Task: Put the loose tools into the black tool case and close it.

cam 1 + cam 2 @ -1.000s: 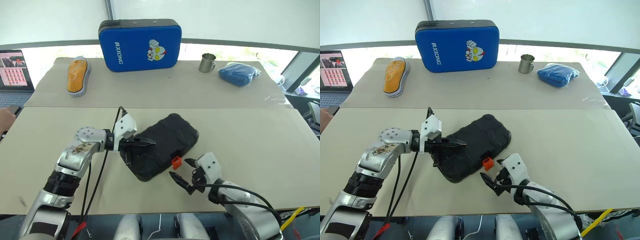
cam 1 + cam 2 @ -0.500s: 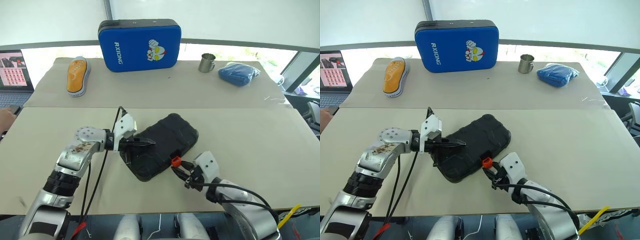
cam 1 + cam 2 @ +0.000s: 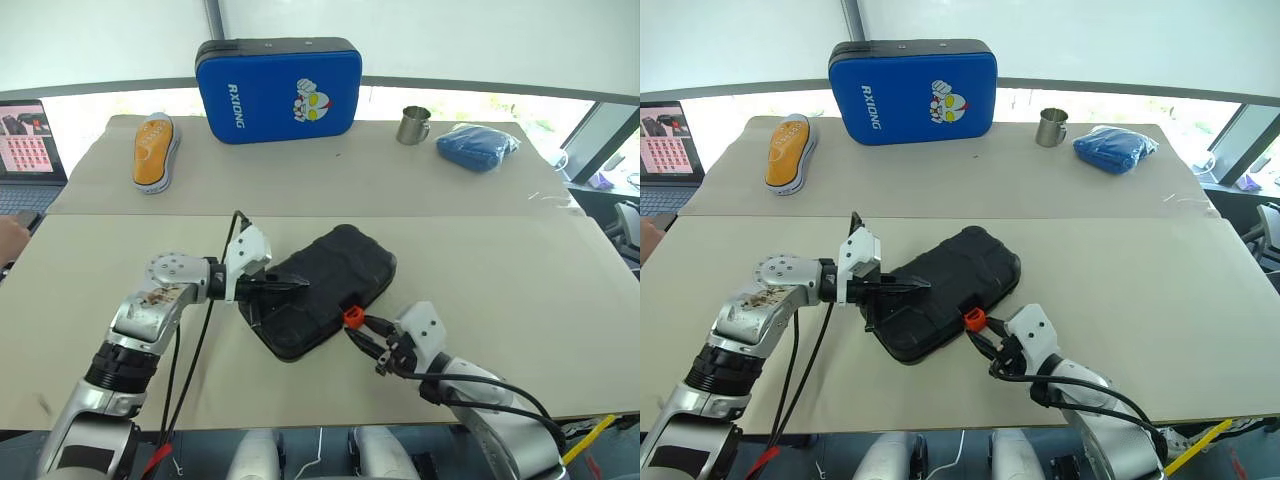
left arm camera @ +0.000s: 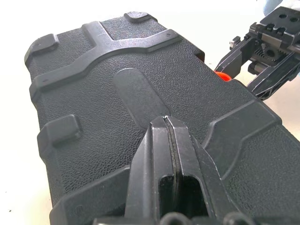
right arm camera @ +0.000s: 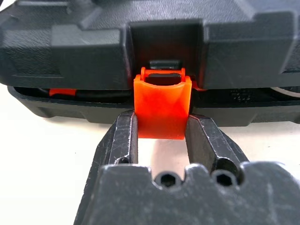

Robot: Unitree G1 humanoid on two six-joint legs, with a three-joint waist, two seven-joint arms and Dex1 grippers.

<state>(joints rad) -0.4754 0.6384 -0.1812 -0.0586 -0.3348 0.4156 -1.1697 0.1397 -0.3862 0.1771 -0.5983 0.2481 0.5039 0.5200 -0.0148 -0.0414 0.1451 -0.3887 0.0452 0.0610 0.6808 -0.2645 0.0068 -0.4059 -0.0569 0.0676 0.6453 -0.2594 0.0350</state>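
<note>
our left gripper (image 3: 296, 285), fingers pressed together and holding nothing, rests on the ribbed lid of the black tool case (image 3: 325, 285) at mid-table. our right gripper (image 5: 161, 136) pinches the case's orange latch (image 5: 162, 108) at its near edge.

Place: a robot test room or lab, not a home.
Benches: two plain beige benches (image 3: 500, 290) pushed together, one behind the other.
Props: blue cartoon-printed case (image 3: 278, 90), orange shoe (image 3: 156, 151), steel cup (image 3: 415, 125), blue cloth (image 3: 478, 146), laid out well apart.
Monitoring: open laptop (image 3: 30, 145) at the left edge, a person's hand (image 3: 10, 238) near it.
Backdrop: white wall, bright window strip.
</note>
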